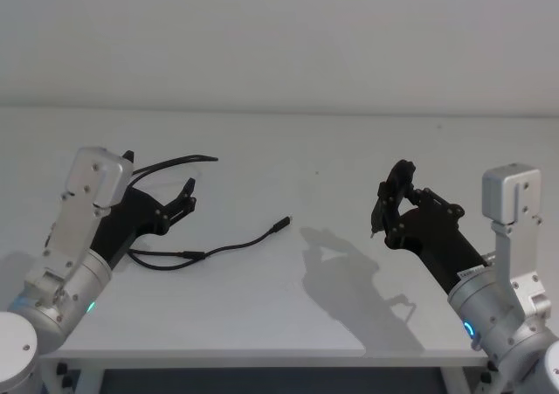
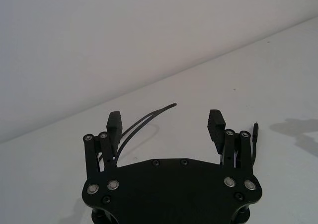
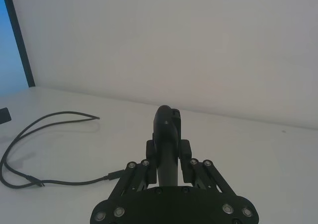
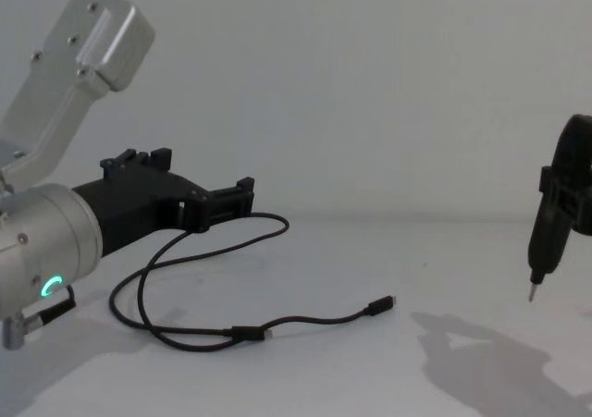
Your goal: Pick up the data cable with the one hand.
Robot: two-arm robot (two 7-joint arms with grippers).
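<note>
White tabletop (image 1: 262, 315): the left gripper (image 1: 159, 172) was poised wide open and empty over the data cable (image 1: 236, 244), evidently for grasping; the right gripper (image 1: 393, 193), clamped on a pen-like tool (image 4: 546, 241), was parked well apart from it.

Matt black all over the left end effector (image 2: 165, 118), dotted with silver screw heads. Behind it, brushed silver on the wrist cylinder (image 4: 46, 237), with a ring (image 4: 51, 286) glowing green. Beside its fingertips, plain black along the data cable (image 4: 305, 323), pale metal at the plug tips. Black again on the right end effector (image 3: 168, 152) and on the pen-like tool (image 4: 544, 241) within it, metal-grey at the point. Beneath both, plain white on the table (image 1: 262, 315).
</note>
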